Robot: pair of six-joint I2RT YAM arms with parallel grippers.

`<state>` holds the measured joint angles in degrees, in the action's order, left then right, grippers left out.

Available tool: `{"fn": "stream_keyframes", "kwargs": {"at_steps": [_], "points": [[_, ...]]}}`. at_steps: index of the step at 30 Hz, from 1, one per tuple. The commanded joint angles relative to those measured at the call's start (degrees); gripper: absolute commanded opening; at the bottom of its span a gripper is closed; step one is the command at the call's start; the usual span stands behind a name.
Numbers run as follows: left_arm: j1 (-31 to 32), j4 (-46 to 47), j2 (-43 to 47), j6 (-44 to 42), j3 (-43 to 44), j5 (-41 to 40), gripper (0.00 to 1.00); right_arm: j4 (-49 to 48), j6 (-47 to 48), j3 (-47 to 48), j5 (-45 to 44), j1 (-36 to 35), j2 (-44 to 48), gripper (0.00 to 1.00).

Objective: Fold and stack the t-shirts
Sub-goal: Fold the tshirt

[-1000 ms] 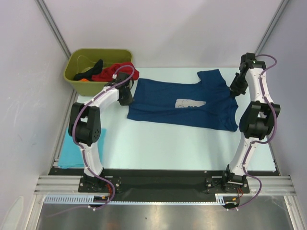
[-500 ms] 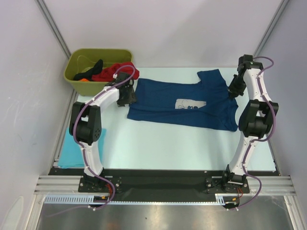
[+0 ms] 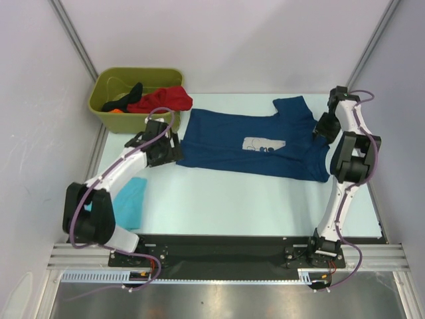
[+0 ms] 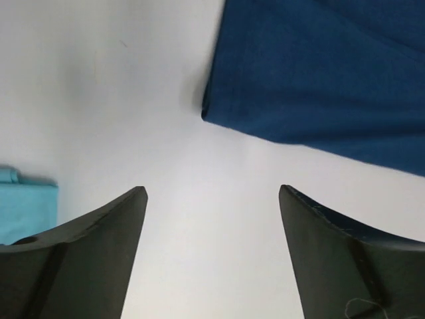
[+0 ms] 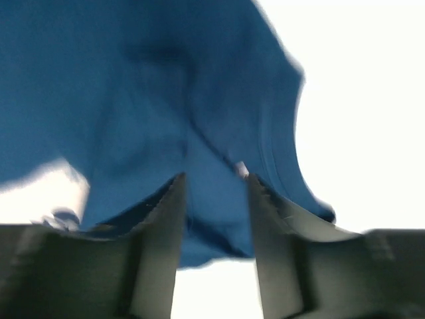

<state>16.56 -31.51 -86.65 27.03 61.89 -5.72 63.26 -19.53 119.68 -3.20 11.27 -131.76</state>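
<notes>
**While both sets of jaws stand parted, navy tee (image 3: 255, 143) lies flat mid-table**

Navy tee is spread across the upper middle of the top view on the table (image 3: 232, 199), print up, one sleeve poking toward the upper right. Left gripper (image 3: 171, 147) sits at the tee's left edge. Its wrist view shows fingers wide apart, nothing between them, bare table below, and the tee's corner at upper right of frame, just past the tips. Right gripper (image 3: 321, 127) is at the tee's right edge. Its wrist view is blurred: fingers a narrow gap apart over blue cloth, can't tell if the tips touch it. Turquoise tee (image 3: 129, 199) lies lower left, partly behind the left arm, well apart from navy. Red tee (image 3: 163, 100) and black tee (image 3: 131, 92) sit in the bin (image 3: 109, 119), upper left.
</notes>
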Motion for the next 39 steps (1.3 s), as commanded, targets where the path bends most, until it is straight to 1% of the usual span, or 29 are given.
{"fn": "stream_keyframes", "kwargs": {"at_steps": [1,2,3,4,5,7,8,9,12,13,16,17,19,22,24,27,30,33,34,35,36,38,39], "points": [[0.32,3.82,5.08,-1.54,-4.57,5.18,0.84,-4.01,0.81,-14.65,-0.24,0.24,15.02,0.49],[0.23,4.87,5.79,-0.23,-5.63,5.28,0.82,-5.42,0.46,-19.26,1.51,1.12,21.48,0.57],[0.23,5.57,6.4,0.3,-7.29,7.71,0.8,-7.52,0.11,-22.87,2.58,1.73,24.07,0.59],[0.23,6.36,6.41,0.74,-7.92,8.69,0.8,-8.59,-0.16,-30.39,4.85,2.26,26.97,0.6],[0.23,7.94,6.32,2.23,-8.53,9.92,0.79,-9.55,-0.42,-33.6,7.83,3.57,31.0,0.62],[-0.12,9.44,4.66,4.08,-10.12,12.2,0.79,-11.14,-0.51,-39.58,9.52,4.46,34.54,0.64],[-0.3,11.1,4.04,5.57,-10.56,13.09,0.79,-11.75,-0.25,-44.66,10.66,4.81,35.95,0.64],[-0.38,11.81,3.16,6.19,-11.17,13.79,0.79,-13.24,0.01,-47.4,10.85,5.16,38.66,0.64],[-1.0,14.27,1.14,8.13,-12.31,14.24,0.81,-15.09,0.54,-53.82,10.41,5.78,42.8,0.63],[-1.44,14.89,0.87,8.57,-12.75,14.33,0.82,-15.62,0.81,-54.8,10.58,6.13,43.43,0.63],[-4.07,17.79,-1.41,10.67,-13.9,15.99,0.82,-16.07,2.56,-56.31,12.08,8.5,43.0,0.57],[-5.29,18.4,-2.81,11.64,-13.99,16.69,0.82,-16.15,2.91,-56.48,12.78,8.94,42.56,0.52],[-6.09,19.64,-4.22,12.17,-13.99,17.05,0.82,-17.21,3.44,-57.01,13.66,9.65,41.77,0.51],[-7.15,21.66,-6.77,13.57,-12.94,17.4,0.8,-18.7,3.71,-57.89,15.06,9.65,40.89,0.53],[-7.59,22.54,-8.17,14.54,-12.06,17.49,0.79,-19.49,3.45,-58.59,16.64,9.65,40.1,0.58],[-7.68,23.33,-9.58,15.51,-10.92,17.14,0.79,-20.98,3.27,-60.17,17.09,9.65,40.01,0.63],[-8.21,23.68,-12.74,16.83,-9.6,17.58,0.78,-21.69,3.97,-60.97,16.39,9.65,39.74,0.65],[-8.47,22.81,-15.3,17.01,-8.46,17.85,0.74,-21.96,4.59,-60.18,14.37,9.65,38.26,0.64],[-8.47,22.63,-15.48,16.75,-8.28,17.41,0.73,-22.22,4.59,-59.83,13.93,9.65,37.64,0.63],[-8.47,22.11,-15.74,16.22,-8.1,16.71,0.71,-22.39,4.5,-59.39,13.32,9.65,37.11,0.6],[-8.56,21.93,-15.83,15.96,-7.75,16.53,0.64,-22.92,4.41,-58.6,13.05,9.65,35.98,0.59],[-8.65,21.05,-16.53,15.25,-7.4,16.26,0.57,-23.19,4.41,-57.46,12.17,9.65,34.91,0.57],[-8.56,20.96,-16.88,15.08,-6.96,16.44,0.55,-22.93,4.41,-56.41,11.91,9.65,34.13,0.57]]}}
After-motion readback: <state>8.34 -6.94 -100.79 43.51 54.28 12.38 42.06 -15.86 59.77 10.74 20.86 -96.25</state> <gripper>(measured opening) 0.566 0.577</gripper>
